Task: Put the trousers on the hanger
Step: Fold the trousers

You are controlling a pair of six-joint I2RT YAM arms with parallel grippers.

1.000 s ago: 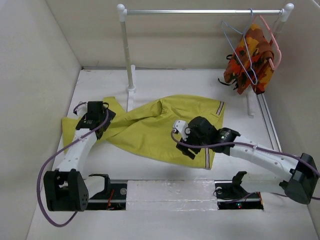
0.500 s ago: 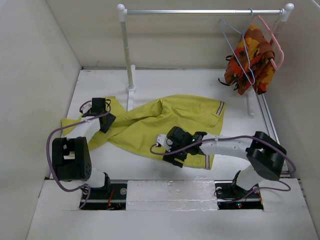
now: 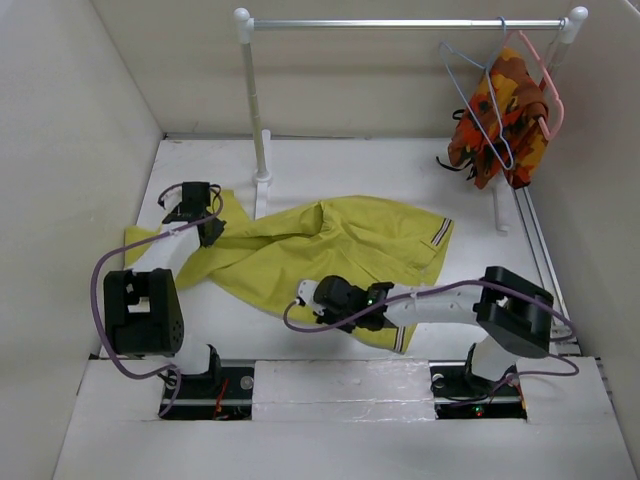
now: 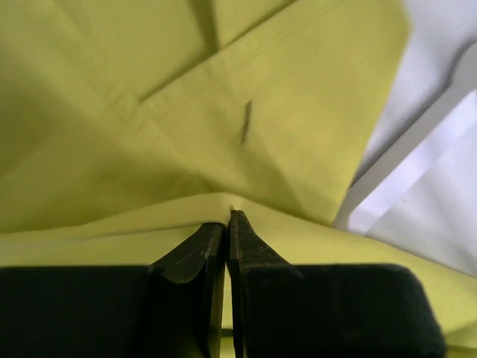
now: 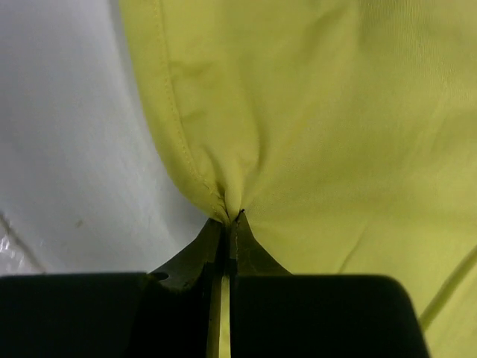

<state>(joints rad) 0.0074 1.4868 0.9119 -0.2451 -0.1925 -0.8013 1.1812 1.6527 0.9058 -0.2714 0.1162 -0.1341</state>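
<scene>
From overhead, shows long mustard yellow-green cloth trousers (image 3: 330, 240) lying rumpled across the white table (image 3: 400, 165), with the striped waistband trim toward the right. Finds the left gripper (image 3: 205, 228) clamped on the cloth's left end and the right gripper (image 3: 318, 300) clamped on its near edge. Places the thin pale-blue wire hanger (image 3: 474, 100) up on the silver rail (image 3: 400, 23) at back right, well apart from the trousers, beside a thicker pink hanger (image 3: 550, 95) carrying an orange, red and brown patterned garment (image 3: 505, 125). From the left wrist, shows black jaws pressed together on a raised fold of yellow-green cloth, with white table at the right. From the right wrist, shows jaws pinched tight on a gathered hem edge, with white table to the left.
</scene>
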